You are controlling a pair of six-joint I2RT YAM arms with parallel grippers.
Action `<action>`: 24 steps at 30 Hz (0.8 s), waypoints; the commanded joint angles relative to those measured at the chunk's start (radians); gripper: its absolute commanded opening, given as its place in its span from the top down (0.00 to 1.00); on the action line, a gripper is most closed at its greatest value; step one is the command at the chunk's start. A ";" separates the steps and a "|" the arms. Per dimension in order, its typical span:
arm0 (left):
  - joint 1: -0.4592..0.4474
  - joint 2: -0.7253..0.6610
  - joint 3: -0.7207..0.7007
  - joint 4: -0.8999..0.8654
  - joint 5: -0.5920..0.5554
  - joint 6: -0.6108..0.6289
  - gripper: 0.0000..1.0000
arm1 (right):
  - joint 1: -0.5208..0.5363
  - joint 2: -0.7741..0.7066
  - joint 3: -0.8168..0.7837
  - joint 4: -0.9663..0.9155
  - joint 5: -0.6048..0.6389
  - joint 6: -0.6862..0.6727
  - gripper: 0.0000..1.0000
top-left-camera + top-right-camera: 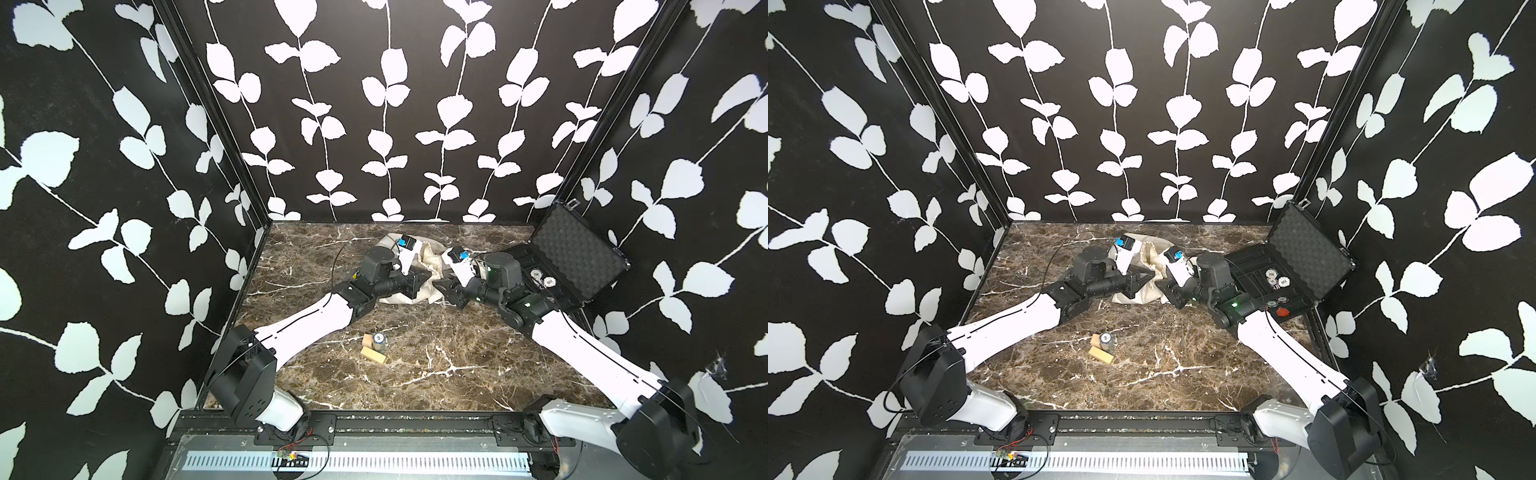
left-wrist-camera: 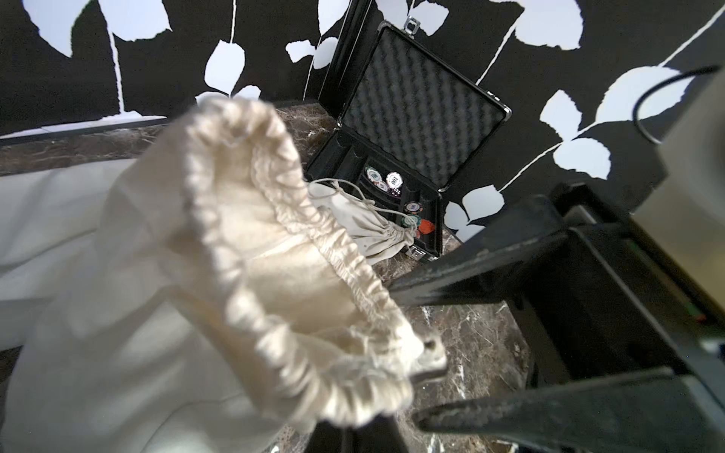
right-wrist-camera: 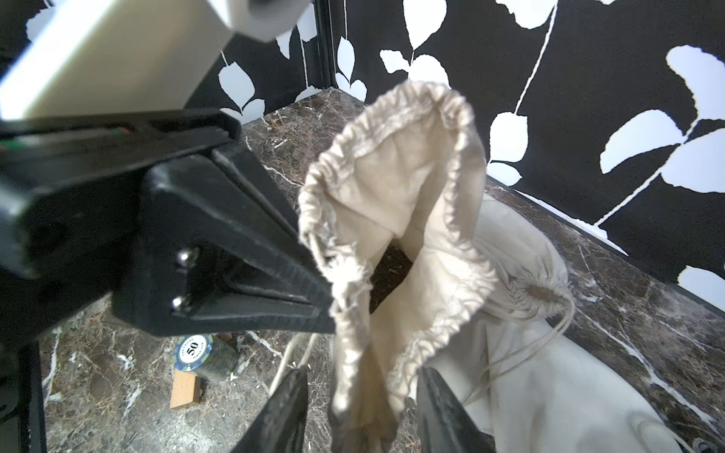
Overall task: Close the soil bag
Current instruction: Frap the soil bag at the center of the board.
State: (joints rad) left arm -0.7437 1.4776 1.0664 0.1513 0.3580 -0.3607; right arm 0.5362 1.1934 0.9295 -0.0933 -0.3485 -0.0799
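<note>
At the far middle of the marble table (image 1: 415, 374), between my two arms: the soil bag (image 3: 412, 188), its mouth open and its rim lifted.

My left gripper (image 3: 327, 286) is clamped on the gathered hem at one side of the mouth. My right gripper (image 3: 363, 370) stands with jaws apart, and another stretch of the rim hangs between them unpinched. Dark soil (image 3: 392, 262) shows low inside. I judge the cloth soft and limp, light at the rim and weighted only at the base, so it will sag wherever it is unsupported. The ruffled hem offers the surest purchase. The thin drawstring (image 3: 284, 364) trailing from it is probably the part to pull, though it may slip from flat pads. A second cloth bag (image 3: 529, 290) lies just beside, already cinched.
</note>
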 commanded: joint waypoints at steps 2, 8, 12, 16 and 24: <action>-0.002 -0.067 0.022 -0.034 0.008 0.026 1.00 | -0.001 -0.009 -0.009 0.046 0.096 0.022 0.51; -0.002 -0.171 0.065 -0.180 0.015 0.096 1.00 | -0.005 0.046 0.003 0.090 0.182 0.057 0.57; 0.001 -0.196 0.130 -0.278 0.033 0.135 1.00 | -0.007 0.104 0.022 0.133 0.132 0.079 0.71; 0.028 -0.227 0.196 -0.343 0.062 0.152 1.00 | -0.016 0.167 0.039 0.139 0.215 0.088 0.81; 0.111 -0.164 0.379 -0.419 0.052 0.120 1.00 | -0.022 0.105 0.026 0.226 0.098 0.096 0.68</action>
State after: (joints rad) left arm -0.6365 1.3067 1.3613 -0.2653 0.3820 -0.2417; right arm 0.5102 1.3663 0.9703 0.0406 -0.1879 0.0074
